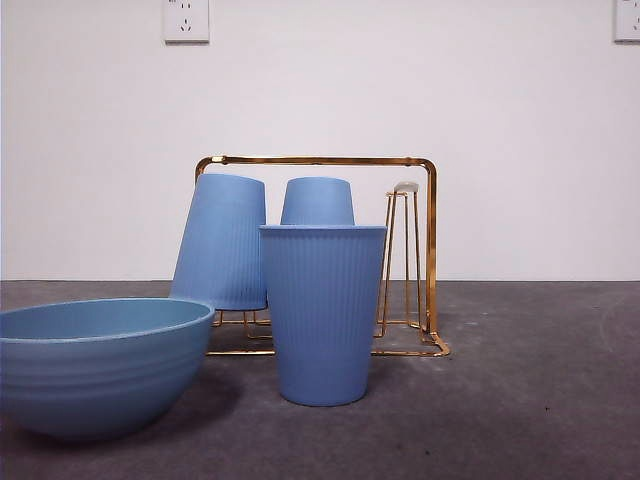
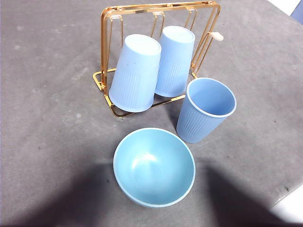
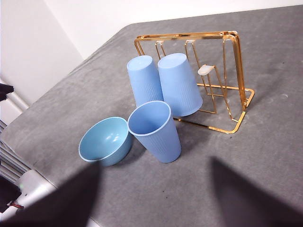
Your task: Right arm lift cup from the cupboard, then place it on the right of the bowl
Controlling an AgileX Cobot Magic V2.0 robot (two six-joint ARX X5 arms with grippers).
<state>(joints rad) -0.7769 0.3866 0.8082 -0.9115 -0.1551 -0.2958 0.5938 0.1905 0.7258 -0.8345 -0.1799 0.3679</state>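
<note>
A ribbed light-blue cup (image 1: 322, 315) stands upright on the grey table, just right of the wide blue bowl (image 1: 100, 365) and in front of the gold wire cupboard (image 1: 430, 250). The left wrist view shows the cup (image 2: 206, 113), bowl (image 2: 154, 165) and cupboard (image 2: 106, 47) from above. So does the right wrist view: cup (image 3: 156, 132), bowl (image 3: 105, 140), cupboard (image 3: 236, 61). My right gripper (image 3: 155, 163) is high above the table, its dark jaws wide apart and empty. My left gripper (image 2: 158, 165) is also raised, open and empty. Neither arm shows in the front view.
Two more blue cups (image 1: 222, 240) (image 1: 317, 200) hang upside down on the cupboard's pegs. One white-tipped peg (image 1: 405, 187) on its right side is bare. The table's edge (image 3: 42, 179) runs near the bowl. A white wall stands behind.
</note>
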